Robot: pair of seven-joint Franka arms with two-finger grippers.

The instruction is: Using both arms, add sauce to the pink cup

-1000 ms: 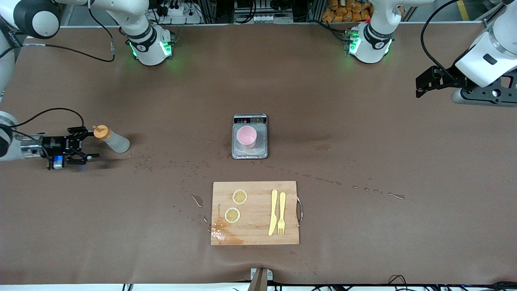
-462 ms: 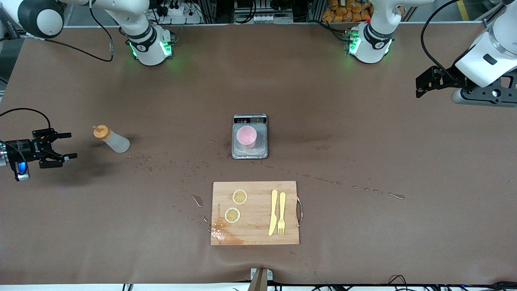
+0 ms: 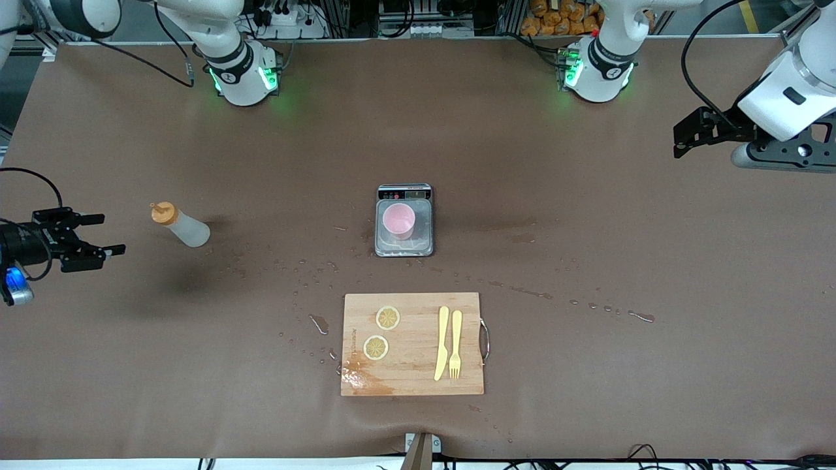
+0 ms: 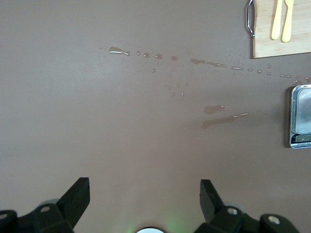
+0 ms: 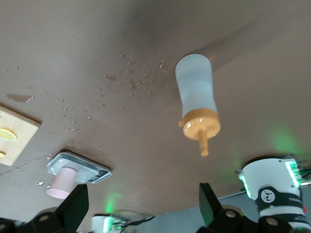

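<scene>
The sauce bottle [image 3: 180, 224], whitish with an orange nozzle cap, stands upright on the brown table toward the right arm's end; it also shows as the bottle [image 5: 196, 99] in the right wrist view. My right gripper [image 3: 108, 234] is open and empty, apart from the bottle, close to the table's edge. The pink cup [image 3: 398, 220] stands on the silver scale [image 3: 422, 240] at the table's middle, seen too as the cup [image 5: 62, 184]. My left gripper [image 3: 678, 142] hangs open and empty over the left arm's end of the table. Its wrist view shows the left gripper [image 4: 145, 192] over bare table.
A wooden cutting board [image 3: 413, 372] lies nearer the front camera than the scale. It carries two lemon slices [image 3: 388, 318], a yellow knife [image 3: 442, 343] and a yellow fork [image 3: 455, 344]. Liquid drops [image 3: 307, 274] spatter the cloth between bottle, scale and board.
My right gripper, open throughout, has drawn back from beside the bottle's cap toward the right arm's end of the table. The bottle stays standing. The left arm has barely moved.
</scene>
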